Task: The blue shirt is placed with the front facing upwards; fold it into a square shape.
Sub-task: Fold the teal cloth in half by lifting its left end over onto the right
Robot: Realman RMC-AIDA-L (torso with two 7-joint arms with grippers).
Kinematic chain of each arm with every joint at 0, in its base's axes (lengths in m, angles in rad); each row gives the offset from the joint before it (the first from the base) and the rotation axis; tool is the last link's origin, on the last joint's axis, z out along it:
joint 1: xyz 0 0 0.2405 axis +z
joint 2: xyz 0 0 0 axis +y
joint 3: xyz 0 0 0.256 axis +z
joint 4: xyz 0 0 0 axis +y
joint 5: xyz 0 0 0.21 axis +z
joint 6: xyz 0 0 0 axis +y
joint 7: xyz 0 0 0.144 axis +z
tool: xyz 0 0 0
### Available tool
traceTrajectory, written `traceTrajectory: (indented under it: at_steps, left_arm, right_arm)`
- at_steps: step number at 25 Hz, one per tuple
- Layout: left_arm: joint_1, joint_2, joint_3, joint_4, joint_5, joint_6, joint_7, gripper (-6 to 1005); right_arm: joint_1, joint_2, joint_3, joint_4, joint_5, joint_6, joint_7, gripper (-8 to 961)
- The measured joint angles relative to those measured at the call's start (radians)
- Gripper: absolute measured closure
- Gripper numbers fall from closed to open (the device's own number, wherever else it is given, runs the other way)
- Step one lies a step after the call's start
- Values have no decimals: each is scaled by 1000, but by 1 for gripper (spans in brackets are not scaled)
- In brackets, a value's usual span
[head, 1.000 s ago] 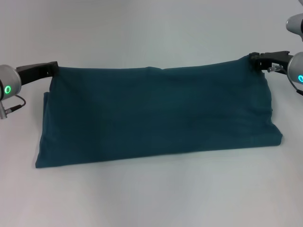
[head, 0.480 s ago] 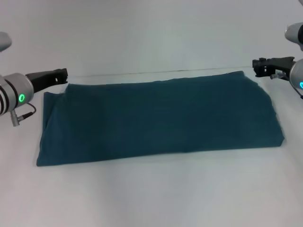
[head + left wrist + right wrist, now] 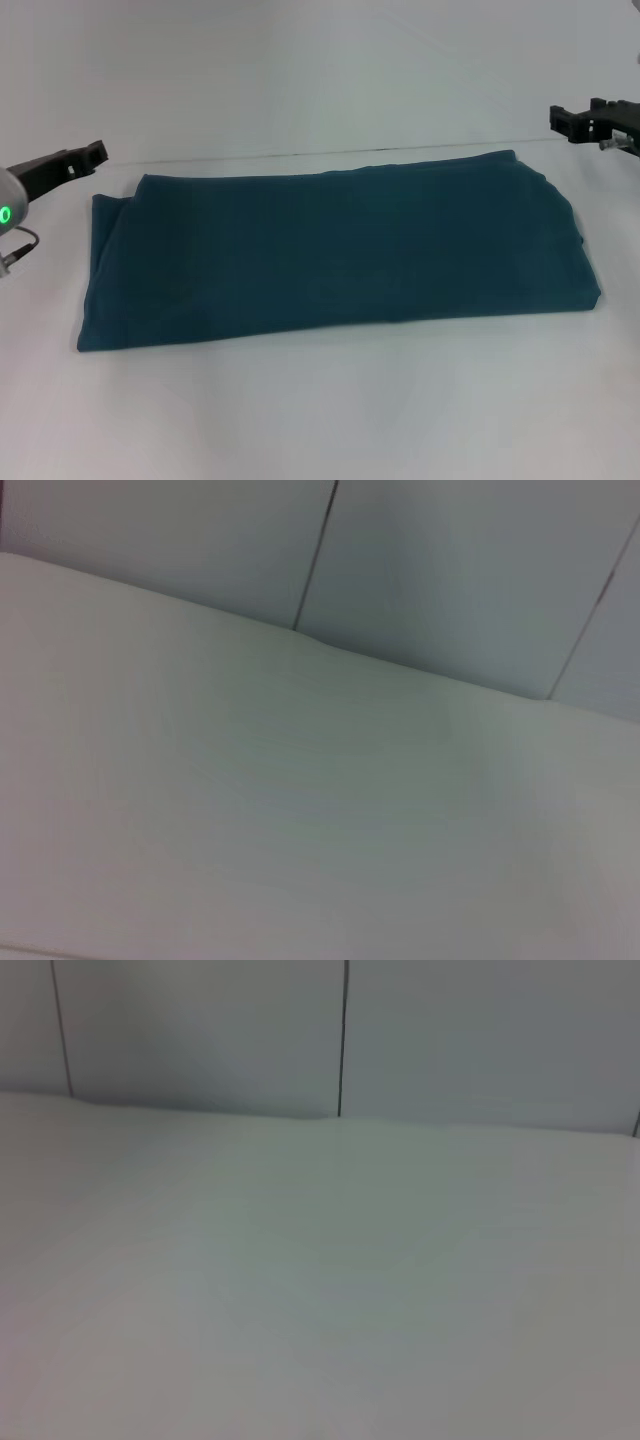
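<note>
The white surface (image 3: 320,420) carries the blue shirt (image 3: 340,250), folded into a wide flat band. The left pincer (image 3: 95,152) and right pincer (image 3: 556,119) hover clear of its far corners; the right one is about half open, but I cannot tell the left one's spread.

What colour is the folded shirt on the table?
The blue shirt is plain dark teal-blue, with no lettering showing. It is seen best in the head view.

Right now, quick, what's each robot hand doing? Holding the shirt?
Left gripper: off the shirt, holding nothing; open or shut cannot be told.
Right gripper: off the shirt, holding nothing; about half open.
</note>
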Motion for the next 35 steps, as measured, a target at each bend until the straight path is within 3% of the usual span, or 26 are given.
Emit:
traceTrajectory:
  at_steps: [6,11,14,16,25,31,35]
  left_arm:
    - [37,1,1,14,-1,110,-8,403]
    - [90,-5,3,70,3,249,-8,294]
    - [124,-6,4,97,2,315,-13,266]
    - [146,-6,4,114,3,357,-19,248]
    - [243,-8,13,168,20,461,-23,249]
    - [292,-15,27,186,36,487,-26,249]
    - [306,-16,26,194,101,495,-44,249]
  right_arm:
    - [-59,-10,1,-24,28,-164,64,318]
    - [-141,-3,-1,-100,35,-351,157,209]
    - [-194,-2,-1,-151,35,-473,231,83]
    - [-224,-8,-1,-175,34,-542,279,83]
    - [-335,-60,-1,-261,12,-775,458,83]
    - [-337,-113,-2,-268,-116,-870,613,85]
    - [-329,-138,-2,-269,-185,-922,696,86]
